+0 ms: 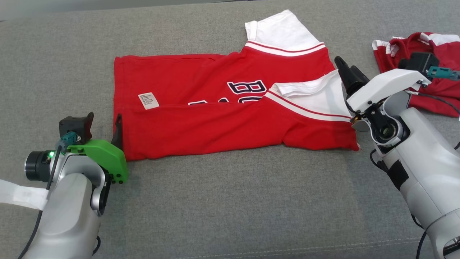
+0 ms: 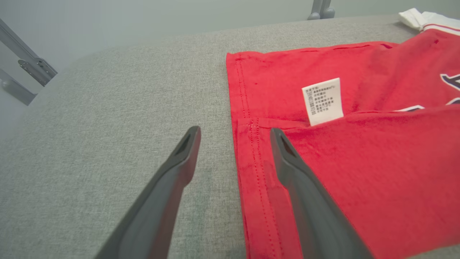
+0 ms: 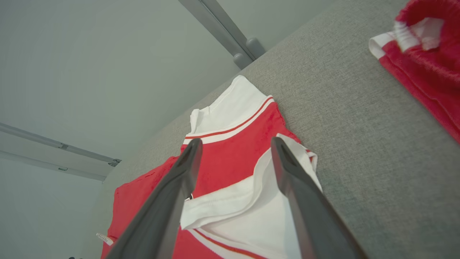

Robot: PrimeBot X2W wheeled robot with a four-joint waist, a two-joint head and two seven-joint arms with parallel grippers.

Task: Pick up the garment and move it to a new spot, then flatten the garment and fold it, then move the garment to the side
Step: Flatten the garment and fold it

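Left wrist view: left pincer [image 2: 233, 133] wide, garment [image 2: 359, 172] hem between its fingers; right wrist view: right pincer [image 3: 235, 144] wide too, white sleeve [image 3: 244, 212] beneath.

The head view is taken from above, tilted forward and down over the grey worktop [image 1: 230, 201], and the whole garment [image 1: 222, 118] is held in it at a middling distance. The left wrist view is set low and very near, aimed along the left jaws across the garment's hem and its care label [image 2: 322, 101] (the same label is seen from the head). The right wrist view is aimed along the right jaws over a white sleeve [image 3: 258, 216], up towards the wall [image 3: 90, 72]. The garment is shared by all three views.
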